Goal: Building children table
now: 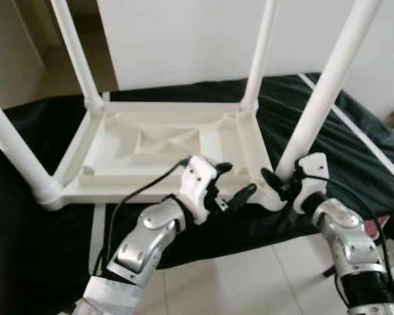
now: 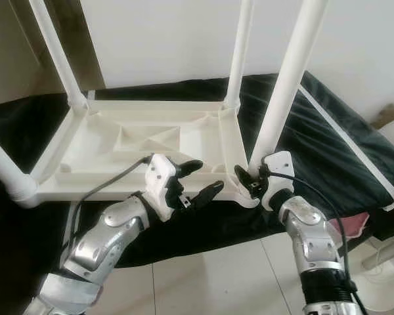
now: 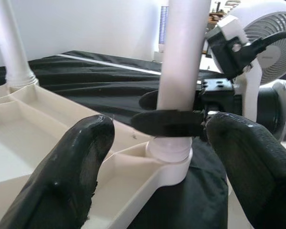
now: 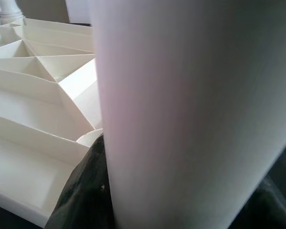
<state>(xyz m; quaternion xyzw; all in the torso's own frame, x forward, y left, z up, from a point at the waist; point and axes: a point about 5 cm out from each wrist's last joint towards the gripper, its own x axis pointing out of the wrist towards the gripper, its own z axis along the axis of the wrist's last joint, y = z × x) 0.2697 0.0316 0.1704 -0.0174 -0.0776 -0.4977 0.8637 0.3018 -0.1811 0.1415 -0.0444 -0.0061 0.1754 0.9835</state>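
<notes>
The white tabletop point(image 1: 164, 147) lies upside down on a black cloth point(image 1: 354, 151), ribbed underside up, with four white legs standing in its corner sockets. So most of the build looks done; what seems left is seating the last leg firmly and turning the table upright.

The right gripper point(image 2: 249, 178) is clamped around the near right leg point(image 1: 322, 98) just above its socket; in the right wrist view that leg fills the space between the fingers, though the close view makes the exact contact hard to judge.

The left gripper point(image 1: 240, 187) has its jaws spread and holds nothing. It hovers over the tabletop's near edge, and the same leg and its socket point(image 3: 174, 162) stand just ahead of its open fingertips point(image 3: 74, 162), not yet between them.

A white fan point(image 3: 271, 52) sits beyond the leg.
</notes>
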